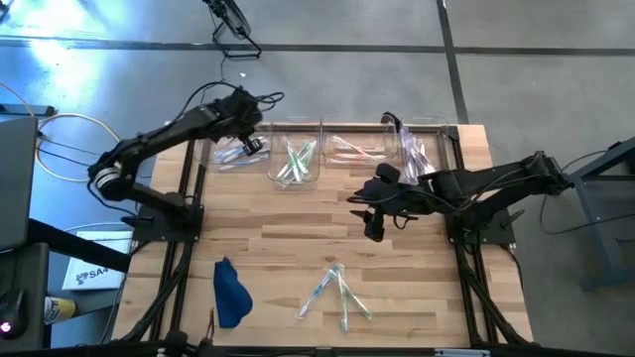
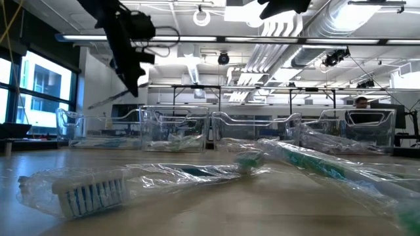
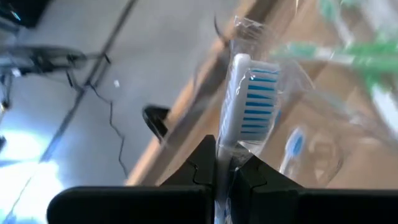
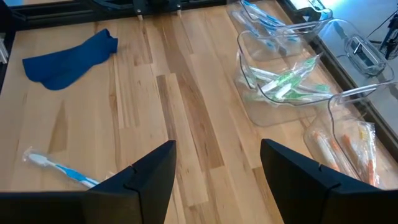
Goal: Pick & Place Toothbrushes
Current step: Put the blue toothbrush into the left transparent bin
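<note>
I see a wooden table (image 1: 298,233) with four clear bins (image 1: 295,159) along its far edge. My left gripper (image 3: 225,177), above the leftmost bin, pinches a wrapped blue toothbrush (image 3: 247,102). My right gripper (image 4: 217,171) hangs partly open over mid-table. Loose toothbrushes (image 1: 337,293) lie near the front, beside a blue cloth (image 1: 230,295).

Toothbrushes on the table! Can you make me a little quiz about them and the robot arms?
1. True or false: the left gripper is shut on a blue toothbrush.
2. What colour are the toothbrushes in the bin holding green toothbrushes's neighbour nearest the left gripper: A pink, B blue, C yellow?
3. What soft thing lies on the table near the loose toothbrushes?

Key: 1 true. 2 B. 3 the blue cloth.
</note>
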Tool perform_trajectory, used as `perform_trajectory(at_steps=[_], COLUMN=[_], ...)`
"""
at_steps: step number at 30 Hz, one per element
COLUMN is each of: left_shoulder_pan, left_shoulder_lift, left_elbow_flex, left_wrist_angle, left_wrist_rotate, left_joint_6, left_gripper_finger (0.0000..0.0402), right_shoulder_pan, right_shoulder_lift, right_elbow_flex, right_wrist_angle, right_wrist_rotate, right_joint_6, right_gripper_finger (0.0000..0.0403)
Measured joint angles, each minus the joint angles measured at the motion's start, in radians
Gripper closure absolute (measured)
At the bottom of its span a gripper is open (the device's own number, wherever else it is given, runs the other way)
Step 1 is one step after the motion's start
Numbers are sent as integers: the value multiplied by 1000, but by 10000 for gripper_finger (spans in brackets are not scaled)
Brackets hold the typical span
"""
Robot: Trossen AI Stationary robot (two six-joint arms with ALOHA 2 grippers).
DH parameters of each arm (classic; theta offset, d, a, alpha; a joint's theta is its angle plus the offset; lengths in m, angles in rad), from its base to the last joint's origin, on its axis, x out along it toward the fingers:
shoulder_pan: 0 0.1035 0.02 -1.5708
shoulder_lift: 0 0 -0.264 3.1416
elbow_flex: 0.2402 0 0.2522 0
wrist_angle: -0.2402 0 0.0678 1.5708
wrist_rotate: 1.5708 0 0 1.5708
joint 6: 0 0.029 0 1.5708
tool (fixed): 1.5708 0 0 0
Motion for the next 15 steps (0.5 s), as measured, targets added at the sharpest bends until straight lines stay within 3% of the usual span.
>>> perform_trajectory(at_steps=[7,15], left_shoulder_pan=[65,103], left_shoulder_lift=[123,223], left_elbow_flex=[0,0], left_wrist_angle=[-61,0], left_wrist_rotate=[64,139], left_joint_6=[0,82], left_gripper_finger=[395,395], right_shoulder_pan=[0,0], right_shoulder_lift=[0,0], right_elbow_flex=[0,0], right_wrist_angle=[0,0], right_wrist_rotate=[0,0], right_joint_6=[3,3], right_gripper_finger=[177,177])
